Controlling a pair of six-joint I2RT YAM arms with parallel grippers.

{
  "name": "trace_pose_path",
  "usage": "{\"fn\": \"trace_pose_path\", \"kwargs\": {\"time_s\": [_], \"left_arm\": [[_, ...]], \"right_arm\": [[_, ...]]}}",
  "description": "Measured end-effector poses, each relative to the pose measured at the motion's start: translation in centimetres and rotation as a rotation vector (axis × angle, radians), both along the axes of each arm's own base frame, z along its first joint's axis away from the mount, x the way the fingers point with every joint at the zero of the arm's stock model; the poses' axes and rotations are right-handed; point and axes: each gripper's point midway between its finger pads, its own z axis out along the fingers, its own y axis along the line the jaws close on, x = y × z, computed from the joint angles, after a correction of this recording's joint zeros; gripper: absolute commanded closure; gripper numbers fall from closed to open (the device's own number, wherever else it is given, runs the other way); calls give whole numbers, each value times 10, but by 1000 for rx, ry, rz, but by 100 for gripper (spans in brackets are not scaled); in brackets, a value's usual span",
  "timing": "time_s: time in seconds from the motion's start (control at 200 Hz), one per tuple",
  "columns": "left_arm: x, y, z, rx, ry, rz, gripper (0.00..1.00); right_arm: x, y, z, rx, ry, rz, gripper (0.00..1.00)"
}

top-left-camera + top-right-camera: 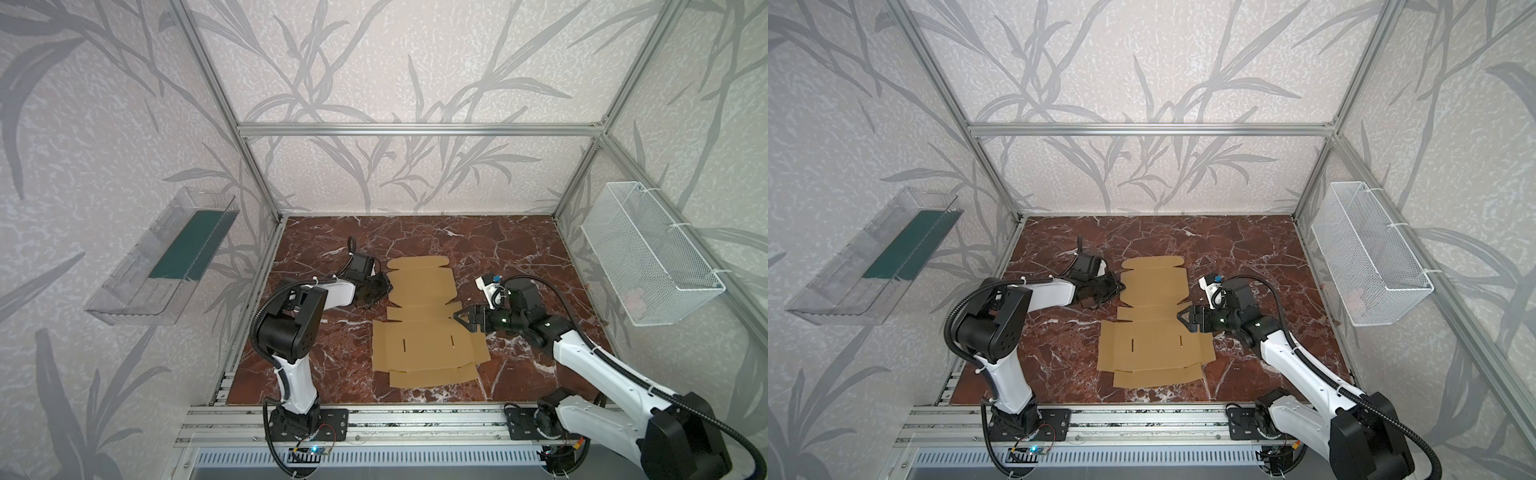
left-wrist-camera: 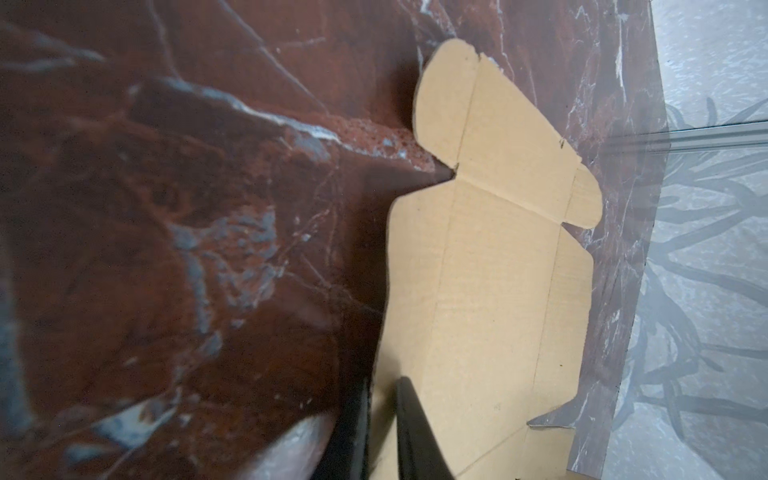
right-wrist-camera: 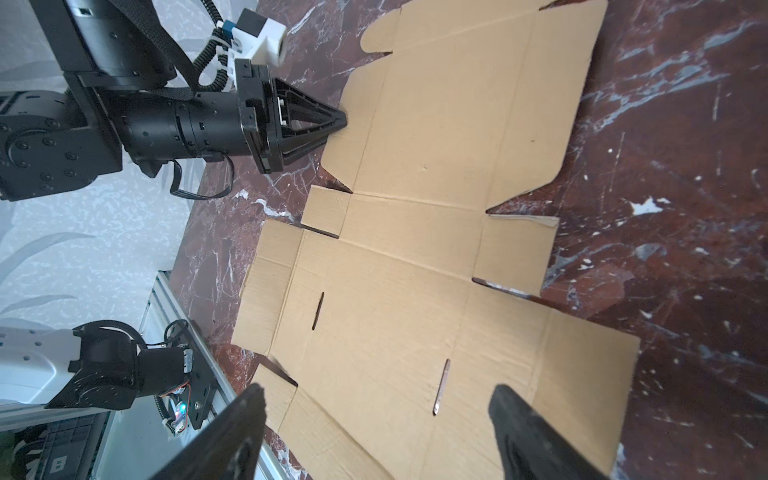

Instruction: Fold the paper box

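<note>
Tan-brown paper box (image 1: pixel 424 332): unprinted die-cut cardboard sheet, lying flat and unfolded at centre frame in both top views, on the red-brown marble-pattern tabletop (image 1: pixel 519 249).
Left gripper (image 3: pixel 341 121): at the sheet's upper left edge in both top views; jaws drawn together, pinching the rim of the side flap (image 3: pixel 353 141).
Right gripper (image 3: pixel 378 392): jaws wide apart, holding nothing, hovering at the sheet's right edge, mid-height.
Step in hand (judged): raise the pinched flap about its scored crease.
Method: swing the wrist in an arc centred on the crease; do not pull outward, as the sheet probably slides on the smooth top.
Support: lower the right gripper onto the adjoining panel to pin it.
Caution: thin board probably buckles off-crease if lifted by one corner.
</note>
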Motion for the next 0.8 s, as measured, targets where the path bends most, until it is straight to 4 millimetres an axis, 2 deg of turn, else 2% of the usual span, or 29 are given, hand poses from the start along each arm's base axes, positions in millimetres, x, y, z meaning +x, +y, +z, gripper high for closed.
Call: {"fn": "trace_pose_path", "kwargs": {"time_s": [0.41,0.535,0.6,0.7,0.8], "left_arm": [[-16,2,22,-51,-102,-16,100],[-25,2,28,-42,-140,-38,100],[-31,0,35,-25,-176,-64,100],[-40,-11,59,13,-274,-126,100],[-53,-18,85,56,-395,-180,100]], "right_arm": [[-2,7,7,57,1,23,16],[-2,8,8,66,9,20,16],[-2,8,9,66,14,15,16],[2,8,16,66,10,3,16],[9,9,31,78,-11,-13,16]]}}
